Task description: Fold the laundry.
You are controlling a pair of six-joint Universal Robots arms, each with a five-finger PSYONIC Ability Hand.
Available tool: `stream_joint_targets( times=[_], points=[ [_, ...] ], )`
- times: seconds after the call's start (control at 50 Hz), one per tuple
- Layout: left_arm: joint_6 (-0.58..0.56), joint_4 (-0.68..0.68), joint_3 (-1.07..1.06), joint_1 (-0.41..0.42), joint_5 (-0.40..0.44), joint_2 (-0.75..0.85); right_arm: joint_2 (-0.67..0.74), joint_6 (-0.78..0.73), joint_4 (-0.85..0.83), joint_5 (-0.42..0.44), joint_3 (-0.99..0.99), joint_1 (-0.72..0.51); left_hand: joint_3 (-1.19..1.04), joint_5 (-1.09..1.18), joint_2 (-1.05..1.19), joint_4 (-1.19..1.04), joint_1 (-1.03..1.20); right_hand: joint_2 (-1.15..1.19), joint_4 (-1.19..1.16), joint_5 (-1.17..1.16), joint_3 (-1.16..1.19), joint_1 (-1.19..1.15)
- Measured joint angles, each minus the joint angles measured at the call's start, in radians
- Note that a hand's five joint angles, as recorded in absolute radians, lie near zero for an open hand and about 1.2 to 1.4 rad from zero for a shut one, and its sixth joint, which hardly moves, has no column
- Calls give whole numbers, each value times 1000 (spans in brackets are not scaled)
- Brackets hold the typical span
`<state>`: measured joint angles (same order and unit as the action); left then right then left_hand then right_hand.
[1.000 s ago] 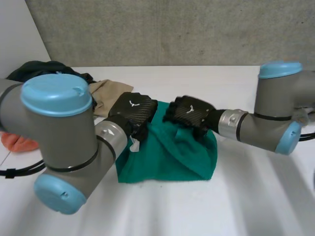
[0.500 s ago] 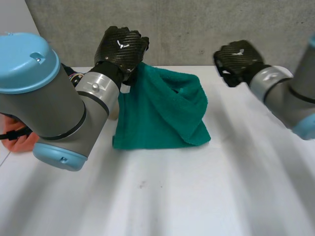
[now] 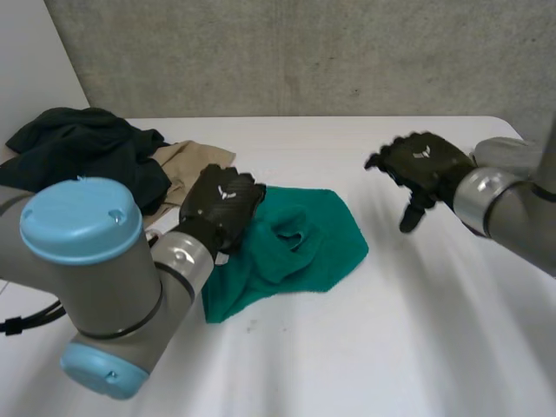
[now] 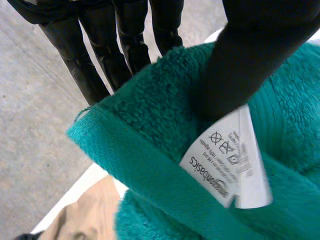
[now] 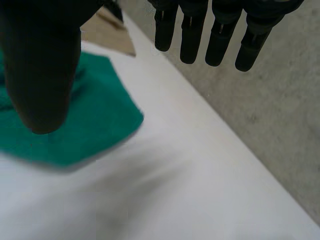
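Lowered again onto the white table [image 3: 408, 347]: green towel [image 3: 304, 243], crumpled, its edge pinched between thumb and fingers of left hand [image 3: 221, 201]. Right of the towel, right hand [image 3: 421, 165], fingers spread, holding nothing. Behind the towel, grey wall [image 3: 304, 52].

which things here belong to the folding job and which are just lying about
In the job: green towel; left hand pinching its edge near the label; right hand open, off the towel.
Lying about: dark clothes; beige cloth.

Teal-green towel [image 3: 304, 243] with white printed label [image 4: 227, 165], beige cloth [image 3: 187, 167], dark green-black garment [image 3: 78, 152], plain white table [image 3: 391, 347]
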<state>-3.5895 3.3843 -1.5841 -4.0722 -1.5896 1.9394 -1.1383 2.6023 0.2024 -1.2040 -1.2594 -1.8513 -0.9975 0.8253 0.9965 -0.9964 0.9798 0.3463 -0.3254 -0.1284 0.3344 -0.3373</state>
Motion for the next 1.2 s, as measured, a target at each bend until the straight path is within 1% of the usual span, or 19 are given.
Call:
stream_joint_targets(
  times=[0.02, 0.1, 0.14, 0.2, 0.24, 0.4, 0.56, 0.66, 0.68, 0.72, 0.74, 0.76, 0.78, 0.8, 0.84, 0.96, 1.02, 1.1, 1.2],
  points=[
    [-1, 3, -12, 0, -2, -1, 22, 13, 3, 11, 35, -3, 105, -108, -113, 107, -121, 0, 0, 0, 0, 0],
    [-4, 14, -50, 2, -7, -5, 99, 49, 22, 59, 143, -12, 195, -204, -198, 203, -188, 0, 0, -4, 0, 0],
    [-5, 21, -69, 4, -11, -6, 115, 55, 27, 70, 162, -15, 204, -215, -207, 211, -188, 0, 0, -5, 0, 0],
    [-6, 34, -100, 7, -29, -14, 203, 71, 56, 122, 251, -33, 204, -216, -209, 213, -188, 0, -2, -21, 0, -1],
    [-6, 37, -106, 8, -33, -16, 208, 72, 57, 124, 255, -35, 204, -216, -210, 213, -188, 1, -2, -23, 2, -1],
    [-7, 101, -189, 28, -106, -78, 355, 87, 81, 145, 393, -123, 204, -216, -210, 213, -188, 2, -41, -79, 32, -20],
    [-8, 127, -225, 40, -113, -70, 452, 151, 82, 173, 507, -193, 204, -216, -210, 213, -188, 3, -100, -132, 89, -89],
    [-8, 127, -232, 41, -110, -51, 507, 202, 83, 199, 574, -234, 122, -129, -122, 121, -91, 175, -200, -227, 189, -192],
    [-8, 127, -232, 41, -109, -47, 523, 211, 85, 201, 591, -243, -20, -1, 23, -10, 45, 256, -278, -302, 268, -266],
    [-7, 129, -233, 41, -109, -42, 547, 219, 89, 202, 615, -253, -137, 131, 142, -144, 169, 356, -372, -395, 365, -365],
    [-7, 130, -233, 41, -109, -41, 560, 221, 90, 200, 628, -257, -137, 131, 142, -144, 169, 412, -428, -450, 420, -421],
    [-7, 134, -233, 40, -108, -41, 581, 224, 93, 194, 648, -262, -185, 155, 191, -194, 173, 592, -593, -614, 584, -597],
    [-7, 137, -233, 40, -109, -42, 592, 225, 94, 189, 659, -264, -189, 155, 195, -200, 173, 659, -663, -684, 663, -663],
    [-7, 141, -233, 40, -108, -43, 610, 226, 95, 178, 678, -267, -190, 155, 196, -202, 173, 751, -766, -788, 754, -750],
    [-7, 150, -232, 40, -108, -48, 634, 225, 94, 152, 706, -269, -190, 155, 196, -203, 173, 822, -844, -844, 828, -781],
    [-7, 180, -223, 41, -109, -80, 644, 243, 45, 43, 768, -269, -191, 155, 197, -203, 173, 829, -869, -846, 850, -781],
    [-8, 210, -203, 38, -110, -122, 580, 302, -44, -69, 770, -261, -193, 155, 199, -203, 173, 829, -870, -846, 851, -781],
    [-11, 259, -162, 23, -109, -187, 439, 393, -180, -239, 689, -218, -194, 155, 200, -203, 173, 829, -871, -846, 851, -781],
    [-22, 290, -101, -14, -103, -242, 257, 439, -301, -336, 500, -151, -194, 155, 200, -203, 173, 829, -871, -851, 851, -781]
  ],
)
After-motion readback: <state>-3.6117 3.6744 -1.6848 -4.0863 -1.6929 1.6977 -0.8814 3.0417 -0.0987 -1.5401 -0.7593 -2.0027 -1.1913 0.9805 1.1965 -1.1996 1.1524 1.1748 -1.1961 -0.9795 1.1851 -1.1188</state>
